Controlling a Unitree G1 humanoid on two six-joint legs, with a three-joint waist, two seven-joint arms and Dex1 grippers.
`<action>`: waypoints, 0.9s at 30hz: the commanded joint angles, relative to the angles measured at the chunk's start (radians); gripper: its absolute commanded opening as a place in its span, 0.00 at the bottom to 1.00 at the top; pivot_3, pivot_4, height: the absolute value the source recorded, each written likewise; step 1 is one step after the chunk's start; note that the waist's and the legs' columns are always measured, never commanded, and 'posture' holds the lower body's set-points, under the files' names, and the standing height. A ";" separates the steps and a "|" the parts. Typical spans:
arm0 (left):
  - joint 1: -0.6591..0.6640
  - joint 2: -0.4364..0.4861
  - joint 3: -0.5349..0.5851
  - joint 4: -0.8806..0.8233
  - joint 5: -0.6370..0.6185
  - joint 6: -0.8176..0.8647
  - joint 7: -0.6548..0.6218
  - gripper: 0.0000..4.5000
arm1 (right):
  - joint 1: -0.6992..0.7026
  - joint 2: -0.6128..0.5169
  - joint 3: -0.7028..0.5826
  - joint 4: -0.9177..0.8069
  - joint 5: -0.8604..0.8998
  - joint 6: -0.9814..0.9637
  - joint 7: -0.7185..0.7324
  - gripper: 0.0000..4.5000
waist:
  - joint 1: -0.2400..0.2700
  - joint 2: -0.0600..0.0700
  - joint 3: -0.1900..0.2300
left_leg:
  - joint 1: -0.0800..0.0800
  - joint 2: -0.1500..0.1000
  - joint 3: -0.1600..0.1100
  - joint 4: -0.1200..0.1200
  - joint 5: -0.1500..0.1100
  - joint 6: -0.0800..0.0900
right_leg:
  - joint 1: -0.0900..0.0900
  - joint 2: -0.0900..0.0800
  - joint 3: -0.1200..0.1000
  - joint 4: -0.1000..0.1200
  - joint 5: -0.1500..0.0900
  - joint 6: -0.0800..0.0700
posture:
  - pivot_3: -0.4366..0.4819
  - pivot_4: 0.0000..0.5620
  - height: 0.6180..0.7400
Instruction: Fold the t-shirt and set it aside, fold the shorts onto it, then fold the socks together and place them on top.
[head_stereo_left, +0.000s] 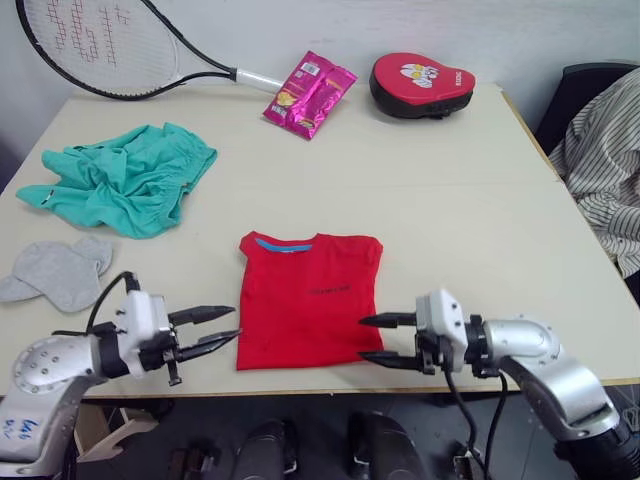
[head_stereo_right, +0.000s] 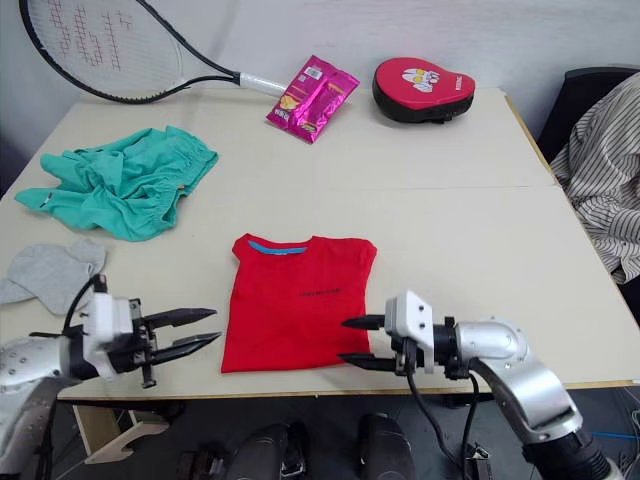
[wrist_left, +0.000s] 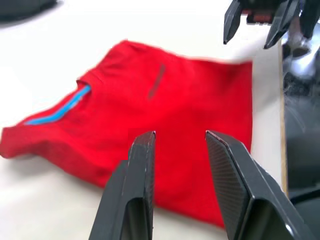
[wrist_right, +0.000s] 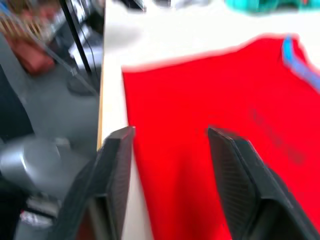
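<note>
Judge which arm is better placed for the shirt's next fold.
Neither clearly: the open left gripper and open right gripper flank the t-shirt's near hem evenly, probably a two-arm fold.

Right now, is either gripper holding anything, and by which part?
Nothing is held. The left gripper and right gripper are both open, flanking the t-shirt's near hem without gripping it.

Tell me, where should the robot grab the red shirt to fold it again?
Probably the two near corners of the t-shirt. It lies flat, sleeves tucked in, hem at the table's front edge, and the open left gripper and right gripper flank those corners, ready to come in sideways.
</note>
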 joint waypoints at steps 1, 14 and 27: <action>-0.101 -0.036 -0.059 -0.005 -0.032 0.071 0.040 0.17 | -0.074 0.082 0.055 0.018 -0.018 0.015 -0.050 0.25 | 0.001 0.000 0.000 | 0.000 0.000 0.000 0.000 0.000 0.000 | 0.000 0.000 0.000 0.000 0.000 0.000 | 0.48 0.27 1.00; -0.216 -0.294 -0.380 0.210 0.354 -0.047 0.214 0.00 | -0.185 0.295 0.246 0.518 -0.428 -0.442 -0.119 0.01 | -0.002 -0.003 -0.002 | -0.002 -0.002 0.004 0.000 0.003 0.005 | -0.001 0.003 0.001 0.000 0.001 0.001 | 0.48 0.27 1.00; -0.147 -0.286 -0.330 0.276 0.392 -0.112 0.245 0.00 | -0.242 0.386 0.013 0.751 -0.362 -0.304 -0.347 0.01 | -0.001 -0.002 -0.021 | 0.002 -0.001 0.003 -0.001 0.001 -0.001 | 0.001 0.000 0.002 0.001 0.001 0.001 | 0.48 0.27 1.00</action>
